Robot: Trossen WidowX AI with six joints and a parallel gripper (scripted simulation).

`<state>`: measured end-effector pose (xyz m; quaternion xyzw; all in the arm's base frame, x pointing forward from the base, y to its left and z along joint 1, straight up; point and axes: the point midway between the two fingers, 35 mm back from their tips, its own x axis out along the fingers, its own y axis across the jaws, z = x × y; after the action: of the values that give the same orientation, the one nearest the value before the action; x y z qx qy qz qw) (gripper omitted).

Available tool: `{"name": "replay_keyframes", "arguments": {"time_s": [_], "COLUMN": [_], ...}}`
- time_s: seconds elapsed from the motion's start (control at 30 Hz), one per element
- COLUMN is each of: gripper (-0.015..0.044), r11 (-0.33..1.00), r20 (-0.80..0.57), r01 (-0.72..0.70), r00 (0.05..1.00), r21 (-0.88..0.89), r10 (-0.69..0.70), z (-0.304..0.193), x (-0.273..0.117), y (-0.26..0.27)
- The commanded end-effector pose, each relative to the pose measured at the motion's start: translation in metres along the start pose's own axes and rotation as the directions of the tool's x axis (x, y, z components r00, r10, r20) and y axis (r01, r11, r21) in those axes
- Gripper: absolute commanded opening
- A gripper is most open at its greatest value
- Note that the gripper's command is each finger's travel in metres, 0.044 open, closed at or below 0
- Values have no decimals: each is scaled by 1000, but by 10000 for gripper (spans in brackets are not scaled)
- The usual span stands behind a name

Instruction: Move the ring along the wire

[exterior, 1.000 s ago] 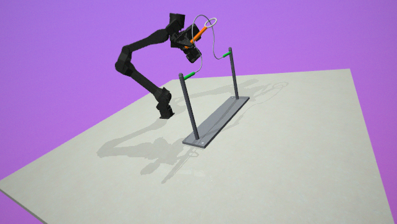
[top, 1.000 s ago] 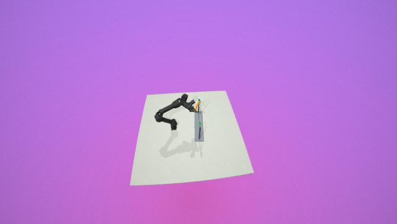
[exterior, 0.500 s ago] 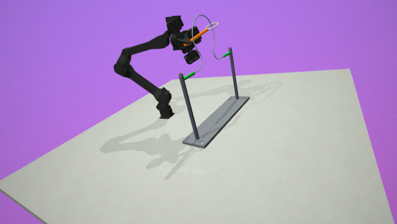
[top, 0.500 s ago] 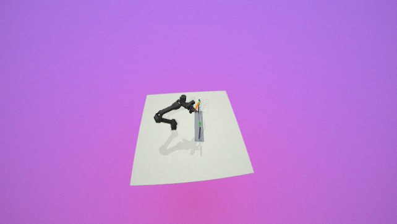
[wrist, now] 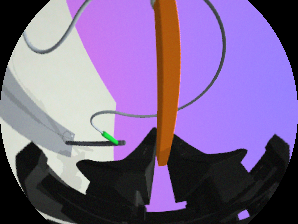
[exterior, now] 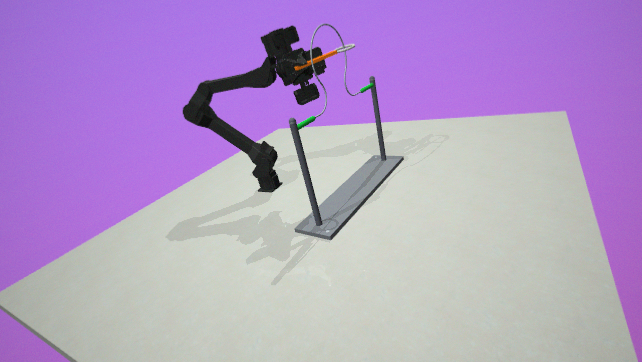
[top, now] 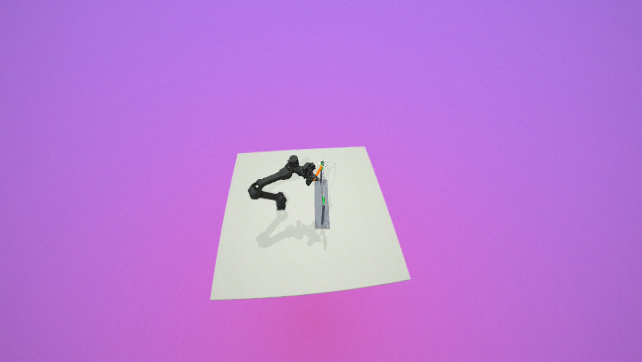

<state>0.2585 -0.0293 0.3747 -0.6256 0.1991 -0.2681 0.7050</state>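
Gripping the orange handle (top: 318, 171) (exterior: 322, 57) (wrist: 168, 65) firmly in the closed tool (top: 315, 179) (exterior: 305, 65) (wrist: 158, 129), so counting the pick-up as done. Carrying the ring (exterior: 353, 46) high up, tilting nearly edge-on in the exterior view and seeming to encircle the thin grey wire (exterior: 326, 24) (wrist: 224, 45) on the descending side of the arch, nearer the far post (exterior: 378, 120). Sitting well above the far green part (exterior: 367, 88), and well apart from the near green part (exterior: 306, 122) (wrist: 110, 137) by the near post (exterior: 306, 172) (wrist: 90, 143). Judging by that place, probably passing the middle of the route if treating the far post as the goal, though not proving from this view alone which end is the target. Appearing to keep the wire threaded, but not showing clearly enough whether clearing the grey part or brushing against it. Still remaining: following the descending stretch, rounding the low bend beside the far green part, hanging the ring there, opening the tool, letting go and backing away without touching anything. Probably needing careful turning at that bend, and risking a scrape from the ring's rim, the handle or the tool.
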Motion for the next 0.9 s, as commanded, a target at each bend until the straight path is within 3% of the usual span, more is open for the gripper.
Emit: {"name": "replay_keyframes", "arguments": {"time_s": [0.0, 0.87], "gripper": [-150, -150], "r11": [999, 923], "r20": [9, 80], "r01": [23, 216], "r00": [1000, 976], "r21": [-41, -317], "r10": [-23, -201], "z": [0, 3], "x": [0, 0], "y": [0, -14]}}
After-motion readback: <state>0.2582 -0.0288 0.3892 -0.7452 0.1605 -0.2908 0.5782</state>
